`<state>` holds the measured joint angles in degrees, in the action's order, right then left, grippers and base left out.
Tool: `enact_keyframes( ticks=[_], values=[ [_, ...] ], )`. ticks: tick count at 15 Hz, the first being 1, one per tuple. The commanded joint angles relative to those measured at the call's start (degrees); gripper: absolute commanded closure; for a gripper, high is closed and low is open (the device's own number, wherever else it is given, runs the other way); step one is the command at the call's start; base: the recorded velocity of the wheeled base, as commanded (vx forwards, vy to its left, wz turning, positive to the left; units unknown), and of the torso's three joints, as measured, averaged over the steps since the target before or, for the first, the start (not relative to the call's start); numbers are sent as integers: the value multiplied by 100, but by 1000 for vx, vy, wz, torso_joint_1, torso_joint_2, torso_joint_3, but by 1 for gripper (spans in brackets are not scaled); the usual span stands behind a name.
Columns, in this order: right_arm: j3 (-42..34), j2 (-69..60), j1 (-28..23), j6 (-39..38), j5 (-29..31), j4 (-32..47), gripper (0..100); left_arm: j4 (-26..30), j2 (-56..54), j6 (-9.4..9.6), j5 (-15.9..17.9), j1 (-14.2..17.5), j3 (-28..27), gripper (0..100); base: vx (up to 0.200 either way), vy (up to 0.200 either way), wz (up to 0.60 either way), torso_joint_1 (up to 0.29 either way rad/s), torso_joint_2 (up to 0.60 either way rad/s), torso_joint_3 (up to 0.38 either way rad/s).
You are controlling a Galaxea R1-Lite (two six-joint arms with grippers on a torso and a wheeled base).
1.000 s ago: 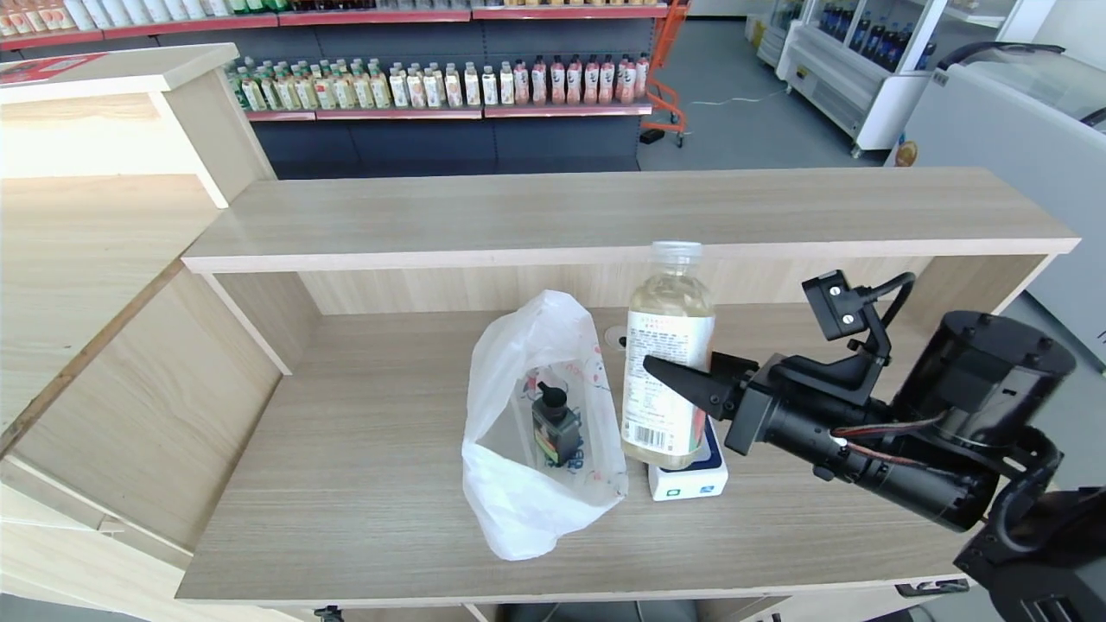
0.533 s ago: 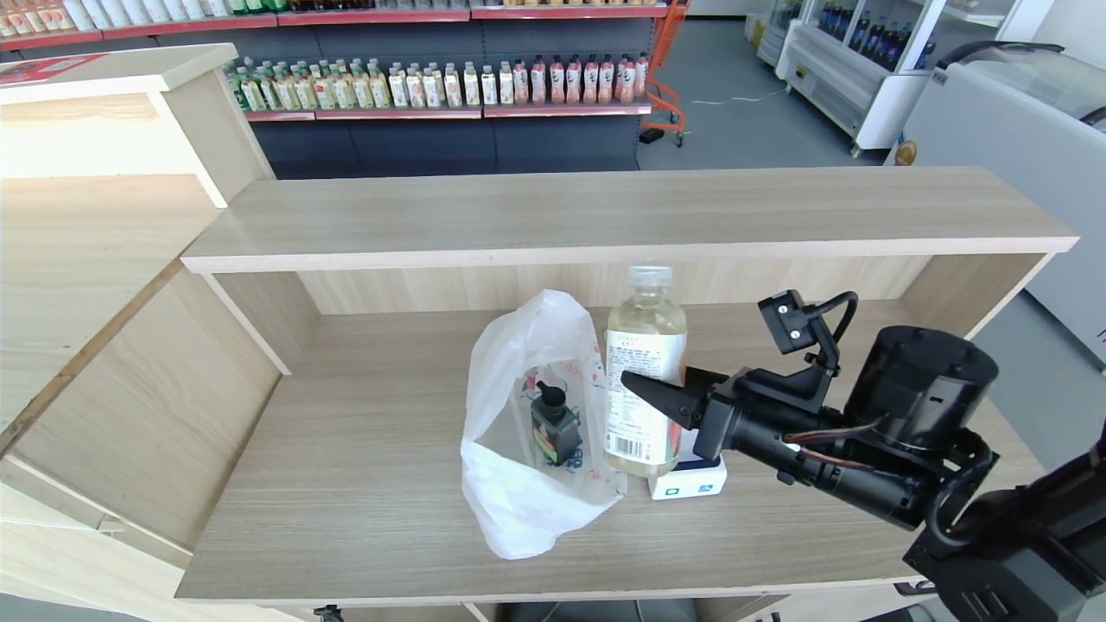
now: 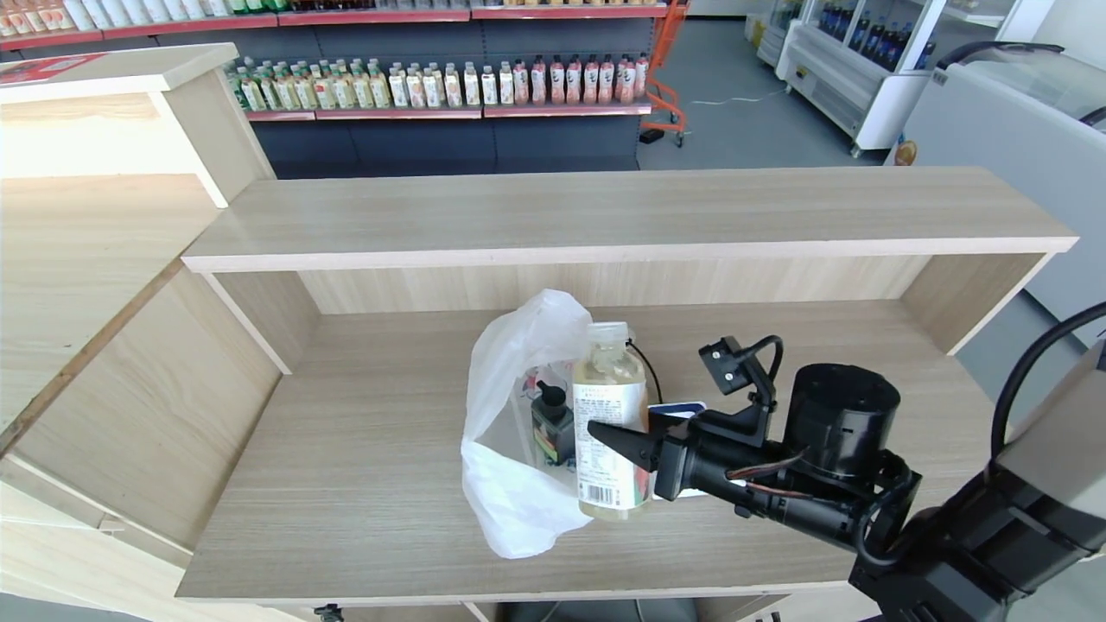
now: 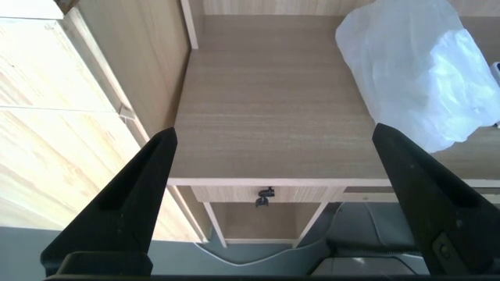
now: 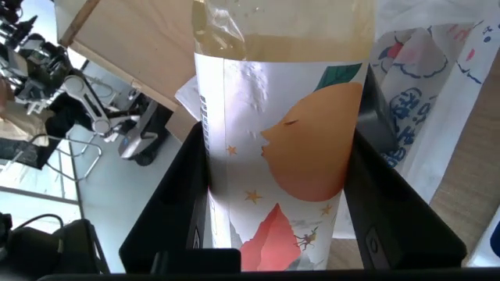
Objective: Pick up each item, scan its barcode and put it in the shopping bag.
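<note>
Pinches the bottle [image 3: 609, 423] upright between the jaws of the right gripper [image 3: 620, 439], mid-frame, at the right side of the shopping bag [image 3: 510, 484]. Judged ready for lowering in beside the small dark bottle [image 3: 553, 428] inside. Has the white scanner [image 3: 676, 408] close behind. Leaves bare tabletop [image 3: 346, 466] at lower left, with the left gripper [image 4: 273, 131] and its spread jaws above the near edge.
</note>
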<state>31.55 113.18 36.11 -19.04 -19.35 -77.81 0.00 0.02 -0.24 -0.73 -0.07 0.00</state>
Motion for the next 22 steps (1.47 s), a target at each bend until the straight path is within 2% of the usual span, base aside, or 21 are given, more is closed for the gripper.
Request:
enact_keyframes(
  ticks=[1, 5, 9, 17, 22],
  values=[
    [62, 310, 89, 23, -8, -15, 100, 0, -2, -2, 3, -1, 0, 0, 0, 0, 0, 0, 0, 0],
    [123, 732, 98, 32, 1, -437, 100, 0, -2, -2, 3, -1, 0, 0, 0, 0, 0, 0, 0, 0],
    [185, 961, 72, 6, 1, -454, 100, 0, -2, -2, -6, -1, 0, 0, 0, 0, 0, 0, 0, 0],
    [1143, 1374, 37, -284, -34, -375, 100, 0, -2, -2, 3, -1, 0, 0, 0, 0, 0, 0, 0, 0],
    [1275, 1532, 37, -267, -25, -428, 100, 0, -2, -2, 3, -1, 0, 0, 0, 0, 0, 0, 0, 0]
  ],
)
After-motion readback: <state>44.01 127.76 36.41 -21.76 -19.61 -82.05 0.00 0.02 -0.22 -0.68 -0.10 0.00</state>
